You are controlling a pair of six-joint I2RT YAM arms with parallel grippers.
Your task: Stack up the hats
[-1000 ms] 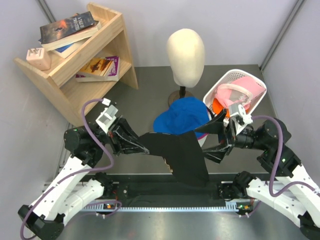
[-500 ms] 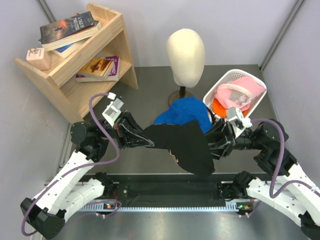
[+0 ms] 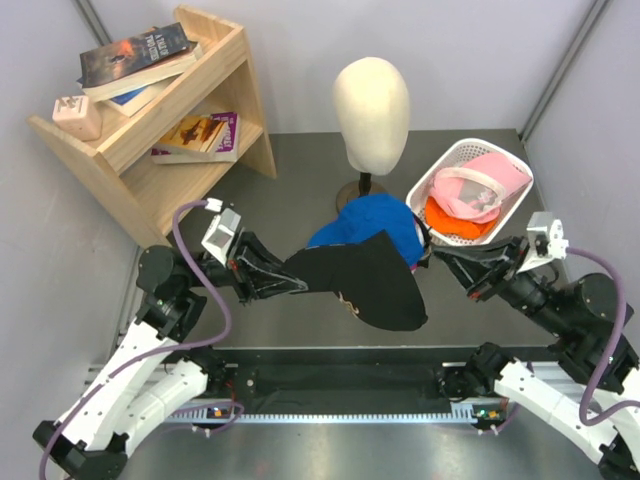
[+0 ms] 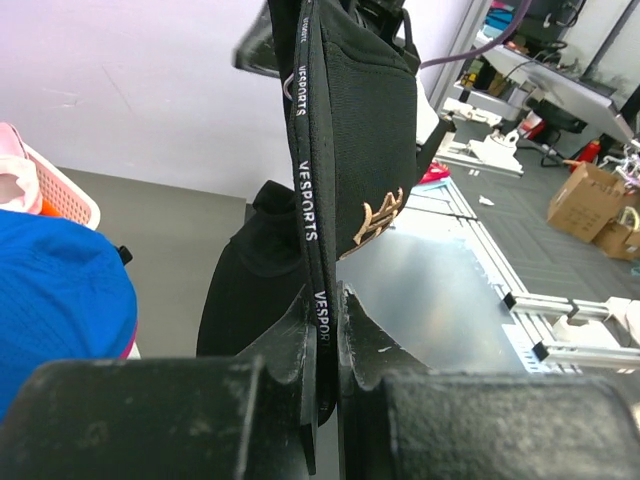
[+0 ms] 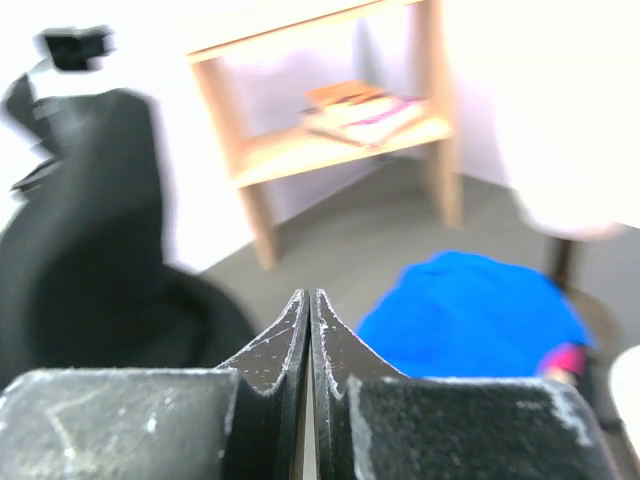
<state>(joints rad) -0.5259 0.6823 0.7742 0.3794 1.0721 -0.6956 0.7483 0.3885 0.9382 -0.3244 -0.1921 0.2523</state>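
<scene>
**A:** Where does everything sit?

**B:** Take the mannequin head (image 3: 371,100) on the table (image 3: 300,170) as the mark. To its right, the basket (image 3: 462,146) holds a pink cap (image 3: 480,180) and an orange hat (image 3: 455,222). The blue cap (image 3: 375,225) lies just in front of the head's foot. The black cap (image 3: 365,285) is in front of that, lifted off the table.

**A:** Who has the black one?

**B:** The left gripper (image 4: 322,310) has it. Its fingers are pinched narrow on the lettered band, and the cap hangs edge-on from them. The right gripper (image 5: 308,300) points in from the front right of the head, with its fingers pressed together and nothing between them.

**A:** Which step is this, then?

**B:** I judge it to be setting the black cap onto the blue one. From above, the black cap overlaps the blue cap's near edge. I cannot tell whether they touch.

**A:** And the next move?

**B:** The left arm probably needs to carry the cap toward the head until crown is over crown. Then it should turn the opening downward, lower the cap and let go. The right gripper would have to spread its fingers before it could help.
</scene>
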